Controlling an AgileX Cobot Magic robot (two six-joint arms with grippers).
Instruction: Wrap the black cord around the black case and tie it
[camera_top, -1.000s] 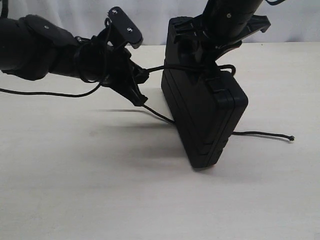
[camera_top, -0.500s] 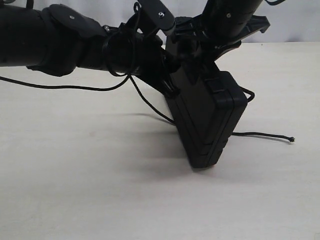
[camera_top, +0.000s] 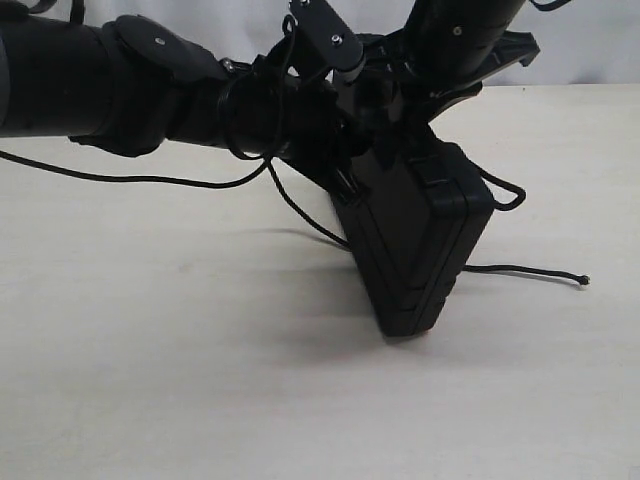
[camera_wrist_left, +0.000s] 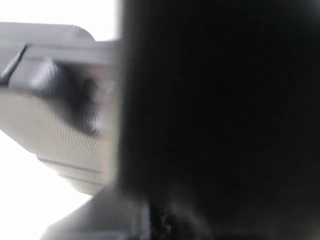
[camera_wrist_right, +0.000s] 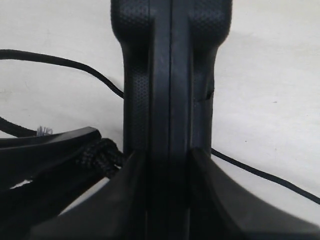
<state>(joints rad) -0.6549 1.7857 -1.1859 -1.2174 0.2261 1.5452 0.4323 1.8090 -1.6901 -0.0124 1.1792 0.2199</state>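
Observation:
The black case (camera_top: 420, 250) stands tilted on one lower corner on the table. My right gripper (camera_top: 415, 105) comes down from above and is shut on its top edge. In the right wrist view its two fingers press both sides of the case (camera_wrist_right: 170, 75) around the gripper's middle (camera_wrist_right: 167, 200). My left gripper (camera_top: 355, 140) reaches across against the case's upper left, shut on the black cord (camera_top: 300, 215). The cord hangs slack behind the case and ends at a knotted tip (camera_top: 583, 280). A braided bunch of cord (camera_wrist_right: 97, 155) sits by a left finger. The left wrist view is blurred and dark.
The pale tabletop (camera_top: 200, 380) spreads in front and to both sides of the case. A thin black line (camera_top: 100, 178) trails off the left edge under the left arm; cord or cable, I cannot tell. A small cord loop (camera_top: 510, 195) sticks out right of the case.
My left gripper has moved right, from clear of the case to up against its upper part. The cord went slack and a loop grew on the right. Case and right gripper stayed.

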